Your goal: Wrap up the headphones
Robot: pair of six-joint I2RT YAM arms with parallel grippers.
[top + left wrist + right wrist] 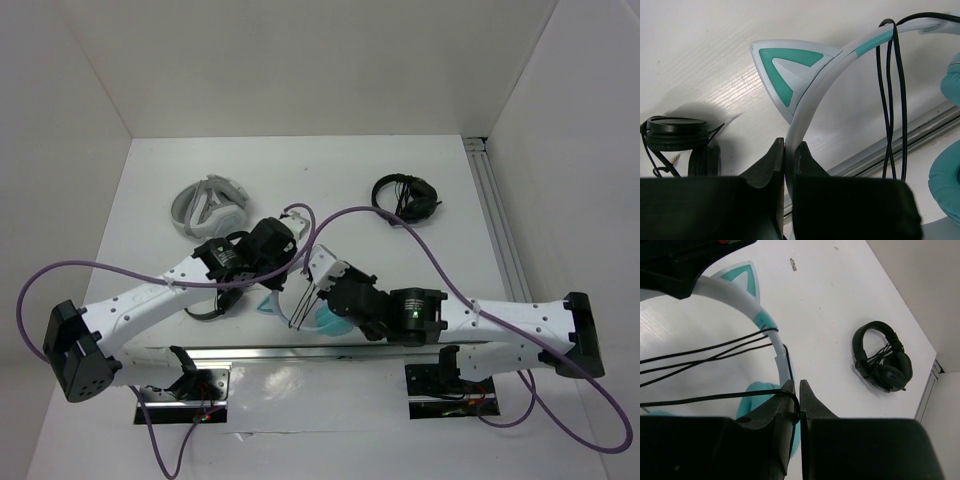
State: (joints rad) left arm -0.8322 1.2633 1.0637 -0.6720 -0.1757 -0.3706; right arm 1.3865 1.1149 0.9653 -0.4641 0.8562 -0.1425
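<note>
The teal over-ear headphones (330, 322) are being held between both arms over the near middle of the white table (400, 160). Their pale headband (810, 85) is being clamped by the left gripper (789, 147), whose jaws are being pressed flat against it just below 1 teal-centred cat-ear point (790, 67). The thin black cable (715, 352) is being carried across the headband in several strands. 1 strand is being pinched by the right gripper (796, 387), whose jaws are being eased open a sliver just beside a teal ear cup (757, 390). The grey-white bulky headphones (208, 205) are lying at the far left. The small black headphones (405, 197) are lying at the far right, well apart from both grippers.
</note>
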